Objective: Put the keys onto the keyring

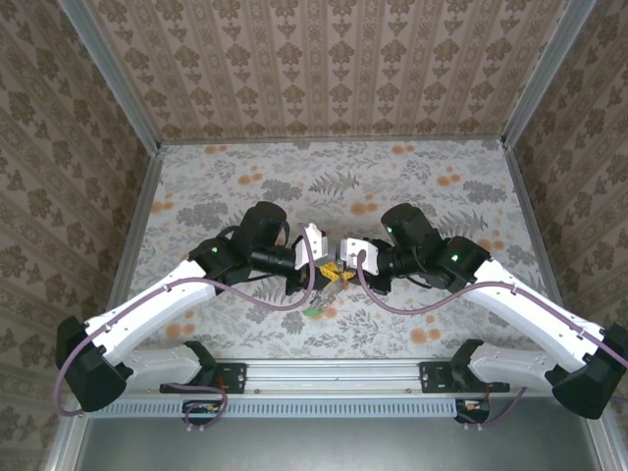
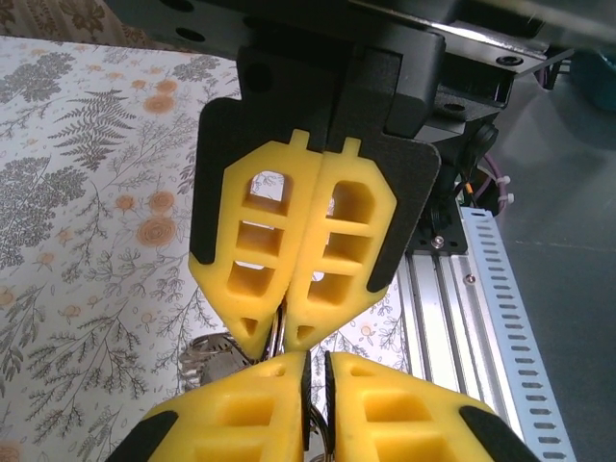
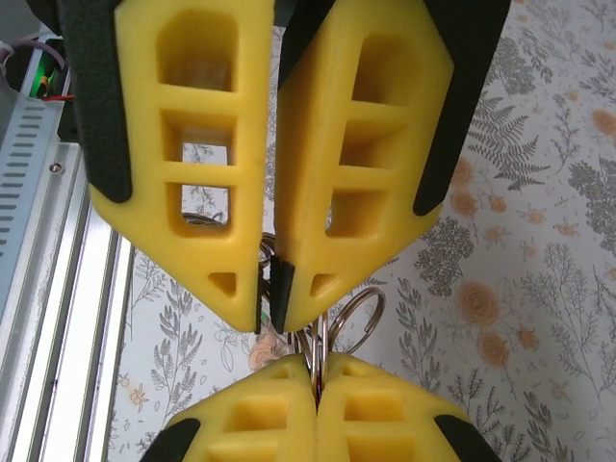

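My two grippers meet tip to tip over the middle of the table. The right gripper (image 3: 316, 373) is shut on the thin metal wire of the keyring (image 3: 316, 342), which rises out of its pads. Facing it, the left gripper (image 2: 318, 364) has its pads almost together, with a thin wire running between them. A small round ring (image 3: 358, 318) sticks out beside the right fingertips. A bunch of metal keys (image 2: 207, 361) hangs to the left below the tips. A green key head (image 1: 314, 310) dangles under the grippers (image 1: 332, 269).
The aluminium rail (image 2: 481, 308) with the arm bases runs along the near edge, some way from the grippers. Patterned walls (image 1: 88, 147) enclose the floral table (image 1: 412, 186) on three sides.
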Controlling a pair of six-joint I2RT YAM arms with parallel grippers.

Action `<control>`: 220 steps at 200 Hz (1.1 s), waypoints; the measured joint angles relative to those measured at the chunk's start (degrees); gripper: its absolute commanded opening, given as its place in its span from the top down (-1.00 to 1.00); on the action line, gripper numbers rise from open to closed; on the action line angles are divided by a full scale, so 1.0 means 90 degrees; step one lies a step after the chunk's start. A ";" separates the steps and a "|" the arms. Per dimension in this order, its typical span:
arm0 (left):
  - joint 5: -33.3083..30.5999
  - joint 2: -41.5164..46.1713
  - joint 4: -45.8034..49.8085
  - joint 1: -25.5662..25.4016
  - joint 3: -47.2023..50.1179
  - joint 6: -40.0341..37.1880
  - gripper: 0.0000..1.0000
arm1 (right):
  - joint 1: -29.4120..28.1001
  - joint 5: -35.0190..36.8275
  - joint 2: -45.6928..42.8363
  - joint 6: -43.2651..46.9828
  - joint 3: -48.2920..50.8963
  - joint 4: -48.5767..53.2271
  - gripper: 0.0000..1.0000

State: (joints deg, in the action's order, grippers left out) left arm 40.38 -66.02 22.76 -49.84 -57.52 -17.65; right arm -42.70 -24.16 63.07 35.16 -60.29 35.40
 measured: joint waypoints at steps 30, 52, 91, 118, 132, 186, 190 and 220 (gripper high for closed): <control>-0.0012 0.0199 0.0027 0.0056 0.0000 -0.0049 0.54 | -0.0002 -0.0024 0.0000 -0.0044 0.0000 -0.0029 1.00; -0.0024 0.0544 -0.0010 0.0262 0.0002 -0.0024 0.45 | -0.0012 -0.0029 0.0000 -0.0049 0.0000 -0.0051 1.00; -0.0092 0.0585 -0.0083 0.0299 0.0010 -0.0029 0.43 | -0.0024 -0.0051 0.0000 -0.0049 0.0000 -0.0051 1.00; -0.0117 0.0172 -0.0032 0.0267 0.0000 -0.0063 0.43 | -0.0024 -0.0056 0.0000 -0.0085 0.0000 -0.0056 1.00; -0.0136 0.0046 -0.0007 0.0202 0.0000 -0.0070 0.47 | -0.0036 -0.0070 0.0000 -0.0100 0.0000 -0.0056 1.00; -0.0107 -0.0029 0.0100 0.0109 -0.0100 -0.0192 0.70 | -0.0041 -0.0075 0.0000 -0.0121 0.0000 -0.0100 1.00; -0.0107 -0.0036 0.0100 0.0102 -0.0102 -0.0194 0.70 | -0.0041 -0.0073 0.0000 -0.0121 0.0000 -0.0100 1.00; -0.0107 -0.0102 0.0090 0.0034 -0.0119 -0.0194 0.71 | -0.0051 -0.0080 0.0000 -0.0175 0.0000 -0.0085 1.00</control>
State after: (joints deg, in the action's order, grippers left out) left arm 39.42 -66.94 23.57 -49.54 -58.59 -19.40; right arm -43.16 -24.88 63.07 33.58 -60.29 34.63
